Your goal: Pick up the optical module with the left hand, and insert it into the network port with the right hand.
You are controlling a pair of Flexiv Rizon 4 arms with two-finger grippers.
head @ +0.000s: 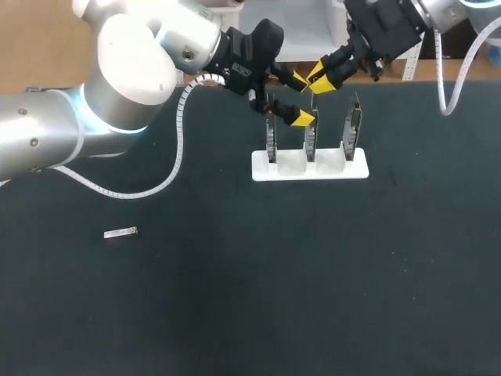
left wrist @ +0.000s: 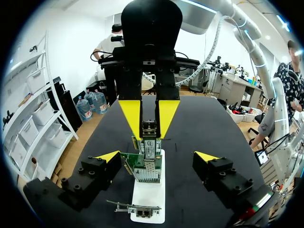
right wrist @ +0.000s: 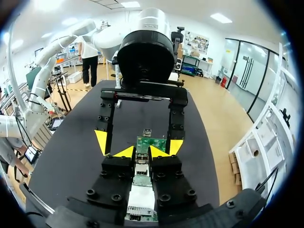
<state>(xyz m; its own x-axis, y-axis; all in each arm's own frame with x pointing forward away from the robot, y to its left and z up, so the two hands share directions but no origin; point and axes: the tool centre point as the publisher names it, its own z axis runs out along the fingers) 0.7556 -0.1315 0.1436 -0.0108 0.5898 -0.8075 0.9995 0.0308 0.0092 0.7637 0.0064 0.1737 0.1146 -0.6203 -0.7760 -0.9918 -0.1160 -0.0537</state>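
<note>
Two jaws at far white stand point(head: 329, 171): right jaws pinch optical module point(left wrist: 149, 129), lined up with network port point(left wrist: 146, 173); left jaws gape empty, giving room.

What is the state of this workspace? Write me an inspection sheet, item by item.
Surface: black table.
Job's things: optical module, held above a row of three upright network cards in a white holder; which card it is over cannot be told.
Clutter: small silver piece, lying alone toward the table's left.
Grippers: left gripper open, facing along the card row; right gripper shut on the optical module.
Cables: spiral cable along the left arm; white cable hanging by the right arm.
Surroundings: nothing seen reaching over the table.
</note>
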